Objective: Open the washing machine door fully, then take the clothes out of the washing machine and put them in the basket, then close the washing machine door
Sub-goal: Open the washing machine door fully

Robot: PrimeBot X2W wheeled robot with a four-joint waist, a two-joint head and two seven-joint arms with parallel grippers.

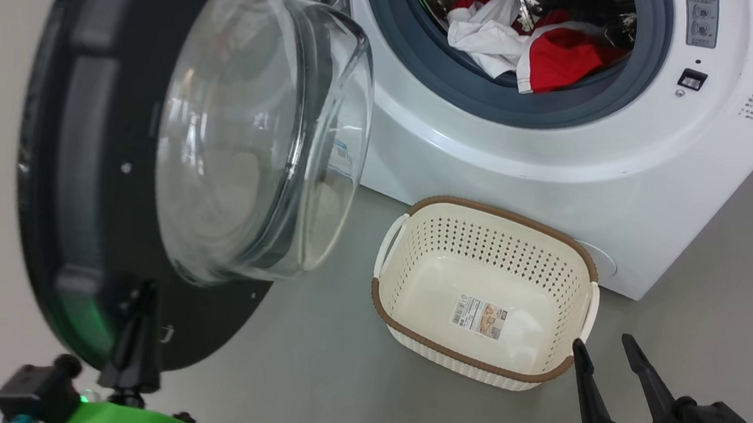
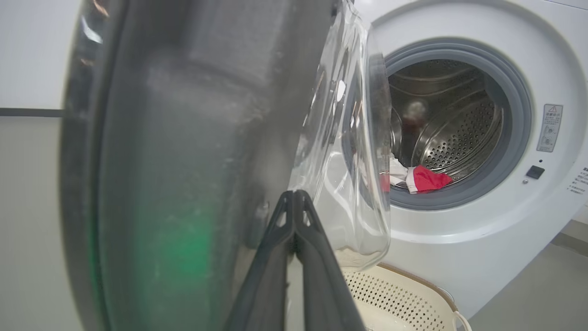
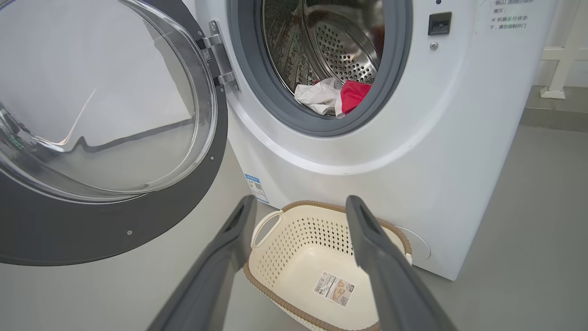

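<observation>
**Door and machine.** The washing machine door [image 1: 104, 170] stood swung open at the left of the head view. Its dark inner face and bulging glass bowl [image 1: 255, 128] were turned toward the camera. The washing machine [image 1: 555, 158] occupied the upper right of that view, with the grey gasket [image 1: 415, 60] and the steel drum [image 3: 340, 50] exposed.

**Load.** The clothes [image 1: 530, 45] lay in the drum at the bottom of the opening. The white cloth sat to the left and the red fabric to the right, both reaching the gasket lip.

**Basket.** The basket [image 1: 504, 213] stood upright on the floor [image 1: 310, 368] at the lower centre of the head view, just beside the machine's front. A barcode sticker [image 1: 478, 317] lay on its bottom.

**Left tool.** The left tool [image 1: 147, 287] appeared at the lower left of the head view with its fingers pressed together and pointing up. They overlapped the lower rim of the door. In the left wrist view its fingertips [image 2: 287, 207] lay close to the door's dark inner face, beside the lower edge of the glass bowl. Contact could not be confirmed.

**Right tool.** The right tool [image 1: 602, 343] appeared at the lower right of the head view with its fingers spread wide and carrying no load. Its tips were near the basket's lower right corner. In the right wrist view the two spread fingers framed the basket at the bottom centre of the frame.
</observation>
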